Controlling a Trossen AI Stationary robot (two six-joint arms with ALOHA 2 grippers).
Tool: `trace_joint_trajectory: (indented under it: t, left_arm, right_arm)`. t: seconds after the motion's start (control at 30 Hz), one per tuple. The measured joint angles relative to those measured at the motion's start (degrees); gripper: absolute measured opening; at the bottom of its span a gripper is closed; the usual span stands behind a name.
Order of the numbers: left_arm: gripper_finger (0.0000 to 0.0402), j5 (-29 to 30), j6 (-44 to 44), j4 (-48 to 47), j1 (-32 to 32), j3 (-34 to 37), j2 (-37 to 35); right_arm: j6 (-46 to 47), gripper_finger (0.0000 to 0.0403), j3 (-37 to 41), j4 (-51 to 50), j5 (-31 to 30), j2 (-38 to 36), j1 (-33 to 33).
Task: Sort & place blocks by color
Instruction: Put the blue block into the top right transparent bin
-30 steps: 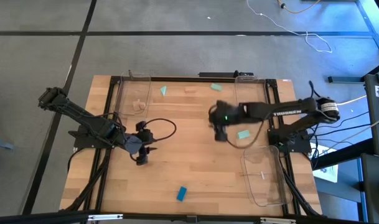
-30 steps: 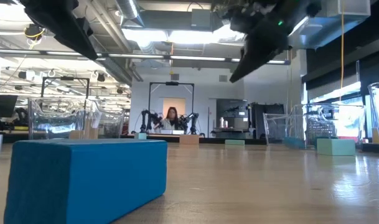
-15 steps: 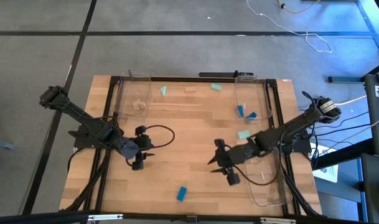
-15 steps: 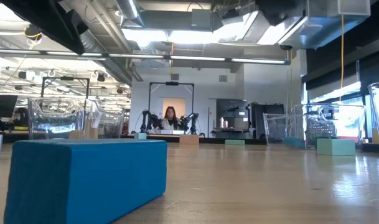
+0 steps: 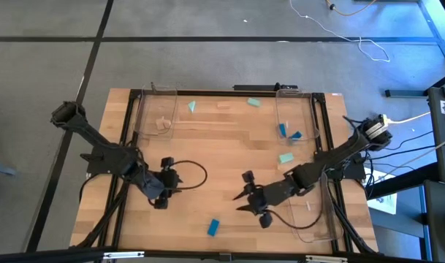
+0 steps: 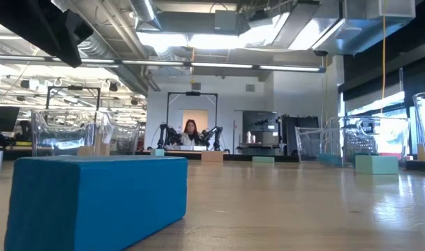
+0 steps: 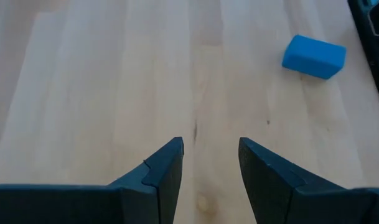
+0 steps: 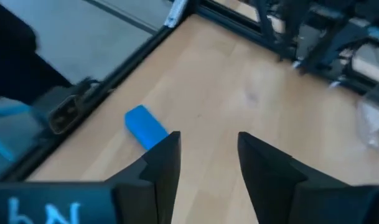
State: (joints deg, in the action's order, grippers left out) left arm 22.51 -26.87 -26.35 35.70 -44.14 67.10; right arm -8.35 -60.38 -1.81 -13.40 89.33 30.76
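A bright blue block [image 5: 213, 227] lies flat near the table's near edge; it fills the low view's left [image 6: 97, 199] and shows in both wrist views [image 7: 314, 56] [image 8: 145, 126]. My right gripper [image 5: 240, 202] [image 8: 208, 135] hangs open just right of and beyond it, pointing toward it. My left gripper [image 5: 161, 202] [image 7: 211, 143] is open over bare wood to the block's left. Two blue blocks [image 5: 288, 133] lie in the far right tray. Mint blocks [image 5: 286, 158] [image 5: 254, 102] [image 5: 191, 107] and a tan block [image 5: 223, 104] rest on the table.
Clear trays stand at the far left [image 5: 156, 109], holding tan pieces [image 5: 162, 124], at the far right [image 5: 295, 117] and at the near right [image 5: 310, 208]. A black frame [image 5: 229, 92] rims the table. A person sits far off in the room [image 6: 191, 132].
My right gripper has swung from beside the far right tray toward the near edge, coming closer to the blue block near the edge. My left gripper has shifted slightly toward the near edge. No block has moved.
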Motion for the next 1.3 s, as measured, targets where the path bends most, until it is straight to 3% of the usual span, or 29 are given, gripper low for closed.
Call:
trace_joint_trajectory:
  t: [0.17, 0.43, 0.6, 0.77, 1.13, 1.3]
  left_arm:
    - [0.0149, -0.05, 0.00, 4.47, 2.40, 0.00, 1.89]
    - [0.0149, 1.85, -2.48, 7.90, 6.70, 0.00, 2.07]
    - [0.0149, 3.56, -4.26, 7.99, 9.65, 0.00, 2.07]
    - [0.0149, 3.92, -6.05, 8.04, 11.57, 0.00, 2.07]
    - [0.0149, 5.12, -6.12, 9.31, 14.17, 0.00, 2.07]
    - [0.0149, 5.08, -6.03, 9.29, 14.73, 0.00, 2.07]
  right_arm:
    - [-6.40, 0.0161, -7.08, -1.73, -0.49, 6.57, -0.16]
    - [-10.92, 0.0161, -23.93, -18.15, -0.32, 18.99, -0.20]
    - [-14.55, 0.0161, -31.13, -23.02, 4.40, 25.71, -0.17]
    - [-14.81, 0.0161, -34.66, -23.02, 8.92, 29.70, -0.17]
    - [-17.40, 0.0158, -35.61, -18.20, 5.67, 33.85, -0.20]
    - [-17.41, 0.0105, -35.61, -17.59, 5.57, 33.85, -0.20]
